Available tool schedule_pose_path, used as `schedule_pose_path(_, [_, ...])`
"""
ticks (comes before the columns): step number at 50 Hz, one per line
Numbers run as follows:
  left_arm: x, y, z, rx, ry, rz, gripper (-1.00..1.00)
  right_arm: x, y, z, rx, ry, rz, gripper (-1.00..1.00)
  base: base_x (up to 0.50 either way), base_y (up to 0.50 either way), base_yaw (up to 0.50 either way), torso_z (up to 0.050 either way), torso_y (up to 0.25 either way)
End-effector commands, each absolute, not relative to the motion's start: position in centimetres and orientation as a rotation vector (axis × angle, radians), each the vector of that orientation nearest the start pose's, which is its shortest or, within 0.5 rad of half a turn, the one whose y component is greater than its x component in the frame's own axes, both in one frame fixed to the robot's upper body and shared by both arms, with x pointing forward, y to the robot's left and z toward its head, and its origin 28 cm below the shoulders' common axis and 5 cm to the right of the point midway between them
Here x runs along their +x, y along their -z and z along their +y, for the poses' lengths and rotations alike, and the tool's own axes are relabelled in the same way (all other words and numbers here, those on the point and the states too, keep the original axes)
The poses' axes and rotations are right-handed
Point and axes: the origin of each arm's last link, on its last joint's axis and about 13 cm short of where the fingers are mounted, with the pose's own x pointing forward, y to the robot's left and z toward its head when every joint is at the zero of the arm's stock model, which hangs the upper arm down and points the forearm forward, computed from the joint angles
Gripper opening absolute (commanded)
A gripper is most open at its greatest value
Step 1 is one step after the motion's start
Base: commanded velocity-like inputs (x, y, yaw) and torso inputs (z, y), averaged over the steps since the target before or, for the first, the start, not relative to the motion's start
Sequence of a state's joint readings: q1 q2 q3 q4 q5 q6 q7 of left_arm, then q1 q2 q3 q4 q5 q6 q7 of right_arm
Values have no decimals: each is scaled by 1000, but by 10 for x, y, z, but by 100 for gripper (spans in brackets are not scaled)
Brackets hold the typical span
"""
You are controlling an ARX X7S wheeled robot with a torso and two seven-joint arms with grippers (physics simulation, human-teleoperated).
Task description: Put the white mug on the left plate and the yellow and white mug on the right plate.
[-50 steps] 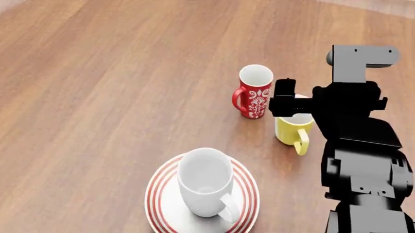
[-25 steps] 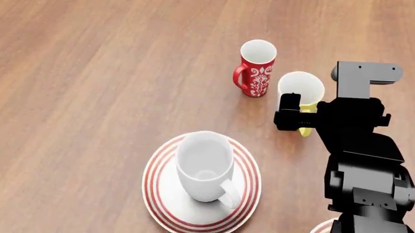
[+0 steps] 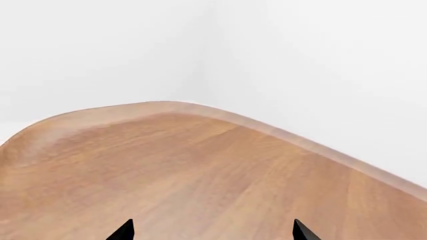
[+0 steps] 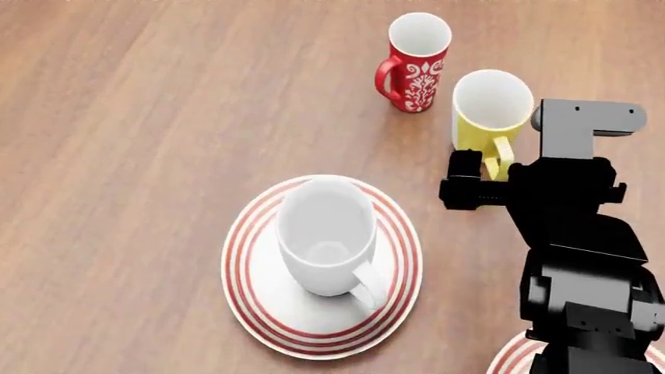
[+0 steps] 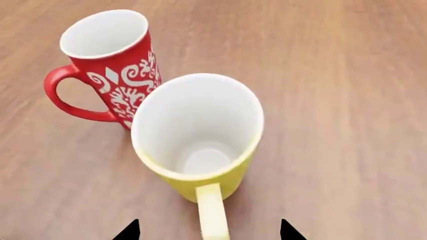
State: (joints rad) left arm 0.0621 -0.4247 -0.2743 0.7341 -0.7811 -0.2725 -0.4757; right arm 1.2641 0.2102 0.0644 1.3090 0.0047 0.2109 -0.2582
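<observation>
On the left plate (image 4: 252, 300), the white mug (image 4: 324, 236); right gripper (image 5: 208, 231) at the yellow and white mug (image 5: 200, 135)

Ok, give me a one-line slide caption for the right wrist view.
Open right gripper lined up on the yellow and white mug handle, red mug just beyond.

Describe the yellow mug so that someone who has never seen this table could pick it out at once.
On the brown wooden table, look beyond the red-ringed white plate holding the big plain white mug, toward the black right gripper. Two smaller mugs stand there. It is the plain yellow mug with a white inside, not the taller red mug with white ornament beside it.
</observation>
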Motion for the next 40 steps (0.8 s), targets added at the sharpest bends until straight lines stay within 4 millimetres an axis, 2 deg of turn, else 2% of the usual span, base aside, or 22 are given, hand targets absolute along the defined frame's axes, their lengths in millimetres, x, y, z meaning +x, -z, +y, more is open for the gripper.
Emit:
schedule_pose_path(1, [173, -163, 278, -300, -259, -355, 100, 415, -160, -187, 41, -55, 167, 100, 0, 0, 0, 0, 0])
schedule_pose_path(16, [171, -164, 278, -313, -242, -357, 100, 417, -162, -186, 41, -75, 112, 100, 0, 0, 0, 0, 0])
schedule_pose_path(26, [173, -162, 278, -301, -246, -347, 100, 417, -161, -187, 45, -72, 116, 100, 0, 0, 0, 4, -230])
schedule_pose_path(40, [173, -163, 280, -305, -266, -369, 100, 416, -161, -191, 55, -50, 110, 100, 0, 0, 0, 0, -7])
